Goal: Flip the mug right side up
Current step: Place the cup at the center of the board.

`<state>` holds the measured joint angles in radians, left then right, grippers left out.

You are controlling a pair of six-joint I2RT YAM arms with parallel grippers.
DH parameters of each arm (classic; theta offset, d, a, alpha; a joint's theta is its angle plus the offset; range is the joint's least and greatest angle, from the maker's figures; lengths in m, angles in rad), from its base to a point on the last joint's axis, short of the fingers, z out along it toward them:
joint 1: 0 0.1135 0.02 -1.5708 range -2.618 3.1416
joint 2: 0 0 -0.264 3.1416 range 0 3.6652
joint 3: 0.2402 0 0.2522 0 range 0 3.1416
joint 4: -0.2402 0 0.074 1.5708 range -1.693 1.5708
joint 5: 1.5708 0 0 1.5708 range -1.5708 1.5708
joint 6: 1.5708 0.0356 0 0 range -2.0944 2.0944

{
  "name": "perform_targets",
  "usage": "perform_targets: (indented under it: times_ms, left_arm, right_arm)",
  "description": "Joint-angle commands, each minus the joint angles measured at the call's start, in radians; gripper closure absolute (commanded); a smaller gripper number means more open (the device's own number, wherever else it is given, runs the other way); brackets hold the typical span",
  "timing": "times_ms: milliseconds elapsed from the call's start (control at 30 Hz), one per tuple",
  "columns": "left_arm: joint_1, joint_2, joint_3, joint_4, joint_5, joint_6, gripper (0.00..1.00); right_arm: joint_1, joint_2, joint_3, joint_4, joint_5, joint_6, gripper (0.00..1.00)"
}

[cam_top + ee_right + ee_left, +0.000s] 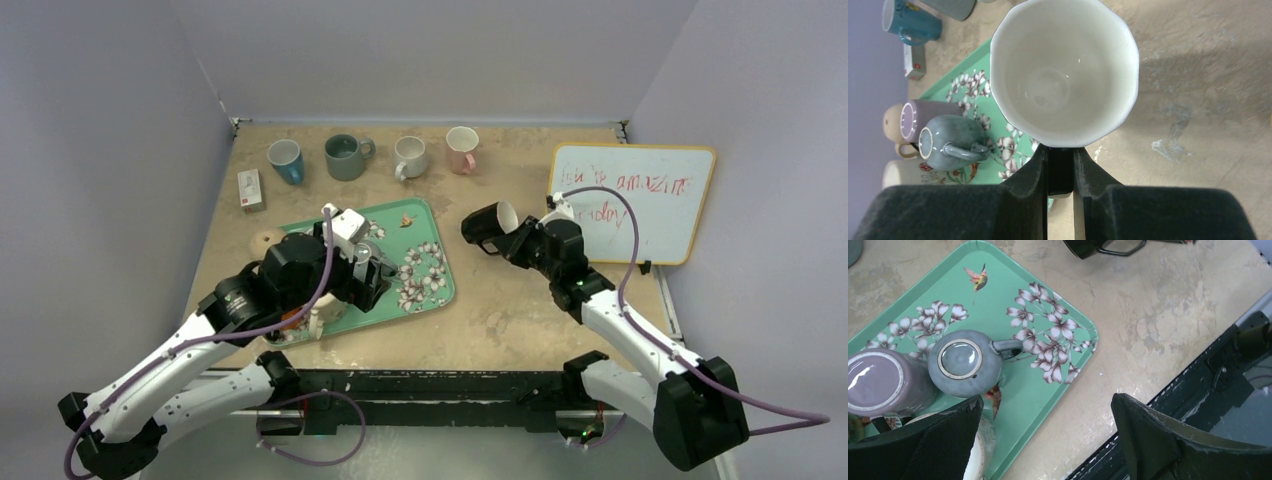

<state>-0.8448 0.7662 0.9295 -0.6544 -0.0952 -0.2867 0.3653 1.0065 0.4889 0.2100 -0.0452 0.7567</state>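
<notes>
Jaws of the right gripper point(1060, 159) stand narrow, pinched on a black part of the black ceramic mug with a glossy white inside point(1064, 75), just beside its rim. The right arm rises from its base, bends at the elbow and angles toward the table's middle. It holds the mug on its side, mouth toward the wrist, above the beige tabletop point(520, 310) between the green floral tray point(395, 212) and the orange-framed whiteboard point(640, 200). The left arm stretches over the tray's near half, wrist pointing more sideways than down. The left gripper point(1048, 405) is spread wide and holds nothing. An upside-down grey glazed mug point(965, 362) sits on the tray just beside one finger.
</notes>
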Motion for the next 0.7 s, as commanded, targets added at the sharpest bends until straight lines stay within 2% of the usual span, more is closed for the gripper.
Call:
perform_targets:
  times_ms: [0, 233, 433, 667]
  left_arm:
    - [0.002, -0.054, 0.032, -0.029, 0.079, 0.094, 0.00]
    - [0.001, -0.113, -0.006, -0.051, 0.026, 0.116, 0.00]
    - [0.001, -0.149, -0.022, -0.042, 0.004, 0.122, 0.00]
    - [0.001, -0.196, -0.031, -0.041, -0.017, 0.123, 0.00]
  right_arm:
    - [0.000, -0.001, 0.122, -0.006, 0.057, -0.147, 1.00]
    - [0.059, 0.092, 0.250, -0.153, 0.144, -0.288, 1.00]
    - [0.185, 0.222, 0.387, -0.243, 0.354, -0.414, 1.00]
    - [0.194, 0.368, 0.502, -0.235, 0.487, -0.491, 1.00]
